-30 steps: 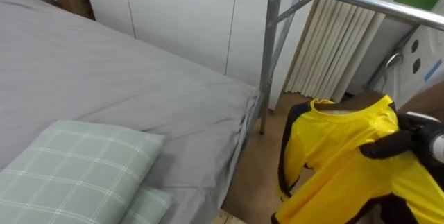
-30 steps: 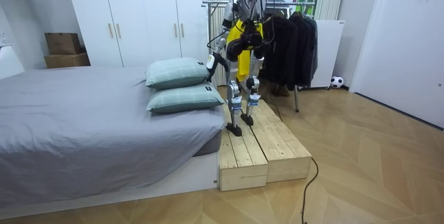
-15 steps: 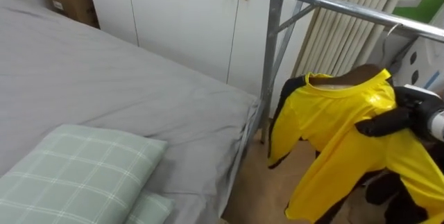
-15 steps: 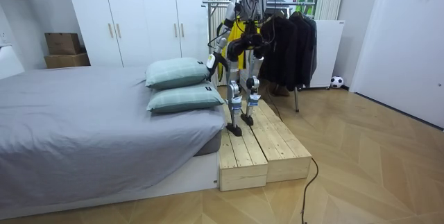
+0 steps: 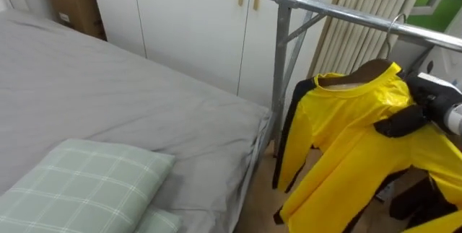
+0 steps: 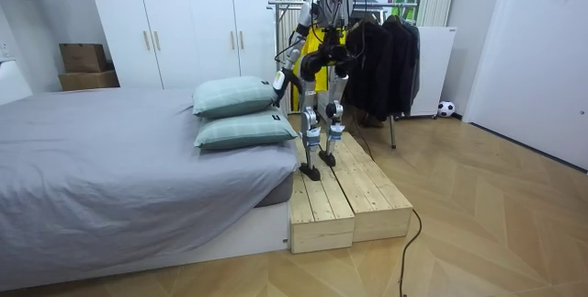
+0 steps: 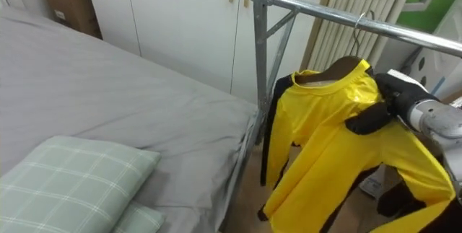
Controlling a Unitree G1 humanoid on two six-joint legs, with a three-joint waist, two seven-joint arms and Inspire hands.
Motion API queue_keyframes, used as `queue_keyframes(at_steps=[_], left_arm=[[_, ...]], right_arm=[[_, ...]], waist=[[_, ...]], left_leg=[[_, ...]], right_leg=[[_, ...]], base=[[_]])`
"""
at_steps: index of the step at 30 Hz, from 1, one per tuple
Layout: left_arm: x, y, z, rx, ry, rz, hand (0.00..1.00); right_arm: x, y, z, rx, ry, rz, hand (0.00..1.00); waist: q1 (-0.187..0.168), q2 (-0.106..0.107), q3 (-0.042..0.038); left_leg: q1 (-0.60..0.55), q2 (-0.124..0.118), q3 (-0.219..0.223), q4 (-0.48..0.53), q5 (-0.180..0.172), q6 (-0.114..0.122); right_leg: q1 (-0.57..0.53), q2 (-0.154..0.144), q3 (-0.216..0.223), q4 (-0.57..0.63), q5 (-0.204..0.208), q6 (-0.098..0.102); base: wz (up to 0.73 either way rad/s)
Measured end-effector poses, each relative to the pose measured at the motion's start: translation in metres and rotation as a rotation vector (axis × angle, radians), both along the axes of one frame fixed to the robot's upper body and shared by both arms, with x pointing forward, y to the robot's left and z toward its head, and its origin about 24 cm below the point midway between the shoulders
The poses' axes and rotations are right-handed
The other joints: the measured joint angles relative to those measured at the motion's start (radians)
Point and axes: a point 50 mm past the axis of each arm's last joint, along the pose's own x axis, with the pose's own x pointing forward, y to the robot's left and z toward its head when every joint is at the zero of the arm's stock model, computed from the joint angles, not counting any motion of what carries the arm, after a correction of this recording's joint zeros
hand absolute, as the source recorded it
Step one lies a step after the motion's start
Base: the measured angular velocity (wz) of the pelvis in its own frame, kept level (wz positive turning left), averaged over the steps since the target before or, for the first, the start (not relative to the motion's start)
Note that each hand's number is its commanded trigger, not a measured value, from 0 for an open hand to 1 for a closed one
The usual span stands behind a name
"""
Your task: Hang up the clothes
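Note:
A yellow shirt [image 5: 346, 146] with black side panels hangs on a wooden hanger. The hanger's wire hook [image 5: 392, 27] reaches up to the metal rail [image 5: 339, 13] of a clothes rack; whether it rests over the rail I cannot tell. My right hand [image 5: 404, 121] comes in from the right, fingers curled round the shirt's shoulder over the hanger. In the room view I stand on a wooden platform [image 6: 340, 196] beside the bed, facing the rack. My left hand [image 6: 278, 83] hangs low at my side towards the bed.
A grey bed [image 5: 108, 96] with a green checked pillow [image 5: 79, 182] lies on my left. White wardrobe doors [image 5: 195, 16] and a cardboard box [image 5: 72, 6] stand behind it. Dark clothes [image 6: 381, 53] hang further along the rack, and a small ball [image 6: 446, 108] lies on the floor.
My right hand has lifted the yellow shirt upward, bringing the hanger's hook level with the rail. The eye view has tilted up with it.

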Motion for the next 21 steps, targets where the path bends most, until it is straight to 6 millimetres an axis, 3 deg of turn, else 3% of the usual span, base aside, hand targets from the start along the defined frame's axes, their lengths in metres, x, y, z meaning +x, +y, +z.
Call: queue_keyframes(at_steps=[5, 15, 21], left_arm=[[-0.003, 0.002, 0.0, 0.001, 0.006, 0.013, 0.0], [-0.008, 0.001, 0.0, 0.0, 0.02, 0.018, 0.0], [-0.009, 0.001, -0.001, -0.002, 0.024, 0.019, 0.0]], right_arm=[[0.003, 0.01, 0.01, -0.027, -0.054, 0.05, 1.0], [0.004, 0.011, 0.013, 0.02, -0.101, 0.044, 1.0], [0.003, 0.01, 0.013, 0.032, -0.104, 0.034, 1.0]], waist=[[-0.005, 0.0, -0.0001], [-0.013, 0.011, 0.0082], [-0.026, 0.016, 0.0064]], left_leg=[[0.019, 0.003, 0.01, -0.017, 0.007, -0.001], [0.048, 0.002, 0.005, -0.024, 0.006, -0.001], [0.049, 0.003, -0.005, -0.023, 0.007, -0.001]], right_leg=[[0.006, 0.001, -0.001, 0.001, -0.001, -0.002], [0.032, 0.0, 0.003, -0.001, -0.014, 0.001], [0.037, -0.003, -0.012, 0.001, -0.017, -0.003]], base=[[-0.05], [0.02], [0.04]])
